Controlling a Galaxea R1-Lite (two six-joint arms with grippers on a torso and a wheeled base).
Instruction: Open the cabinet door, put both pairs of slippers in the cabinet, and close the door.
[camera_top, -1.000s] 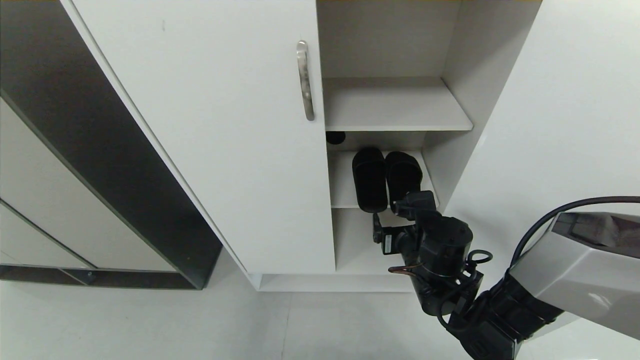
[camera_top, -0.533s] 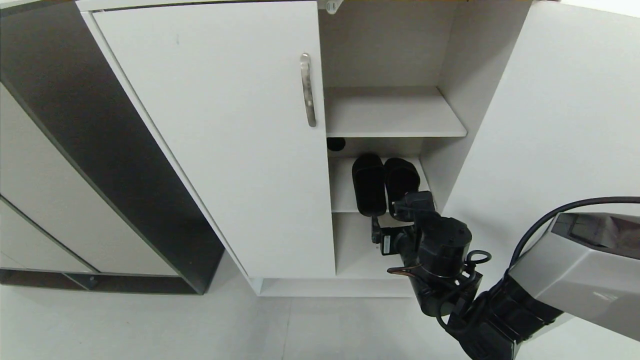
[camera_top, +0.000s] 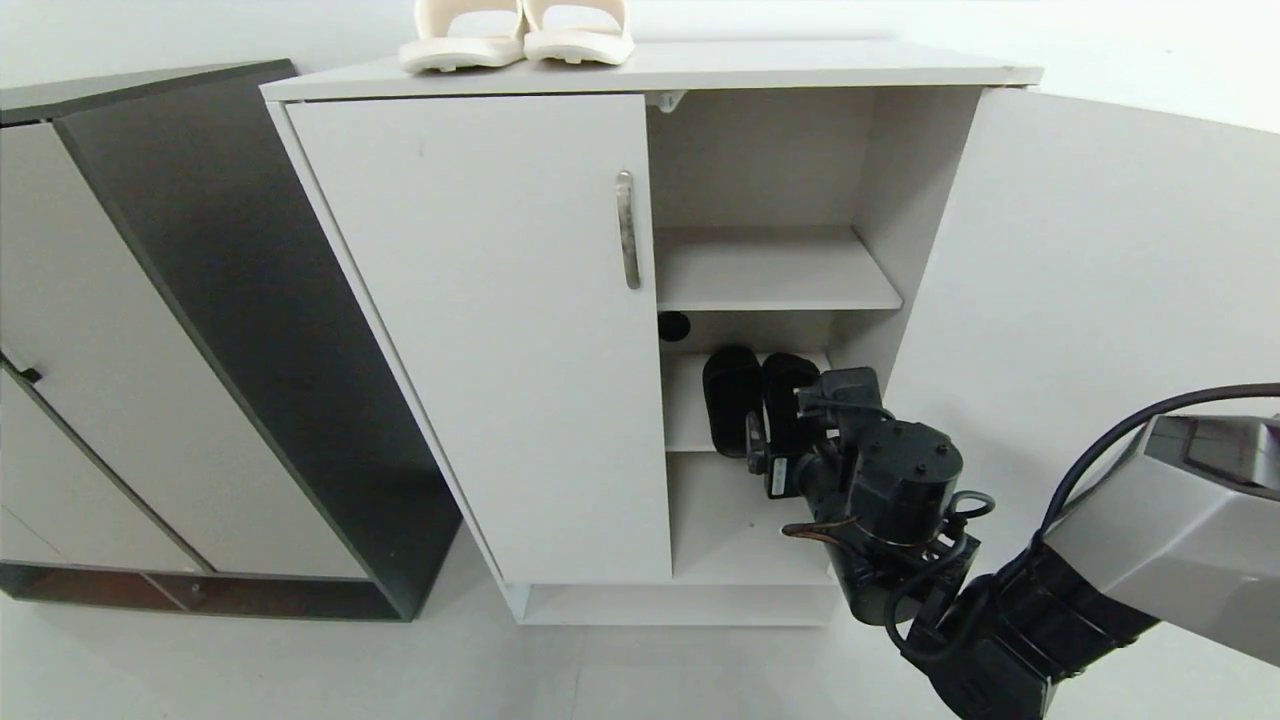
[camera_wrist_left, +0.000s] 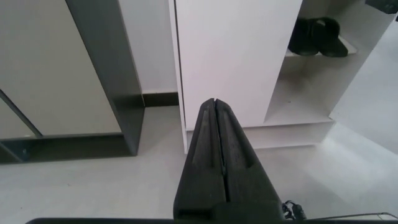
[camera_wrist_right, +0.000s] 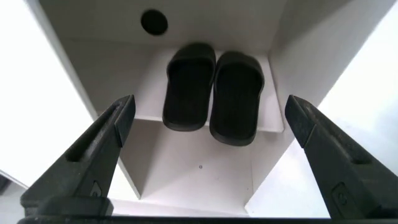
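Observation:
A pair of black slippers (camera_top: 735, 392) (camera_wrist_right: 189, 87) lies side by side on the middle shelf of the white cabinet (camera_top: 650, 70). The cabinet's right door (camera_top: 1080, 300) stands wide open; its left door (camera_top: 480, 330) is closed, with a metal handle (camera_top: 627, 230). A pair of cream slippers (camera_top: 520, 35) rests on the cabinet top. My right gripper (camera_top: 790, 425) (camera_wrist_right: 210, 106) hangs open just in front of the black slippers, holding nothing. My left gripper (camera_wrist_left: 214, 124) is shut and empty, low over the floor, well back from the cabinet; the black slippers (camera_wrist_left: 320, 34) show far off.
A dark-sided cabinet (camera_top: 250, 300) stands right beside the white one on the left. The upper shelf (camera_top: 770, 270) and the bottom compartment (camera_top: 740, 530) hold nothing. A round hole (camera_wrist_right: 153, 22) sits in the back panel above the black slippers. Pale bare floor (camera_top: 300, 670) lies in front.
The whole head picture has shifted downward, so the camera has moved; the cabinet top and cream slippers have come into sight. The right gripper stays open near the black slippers.

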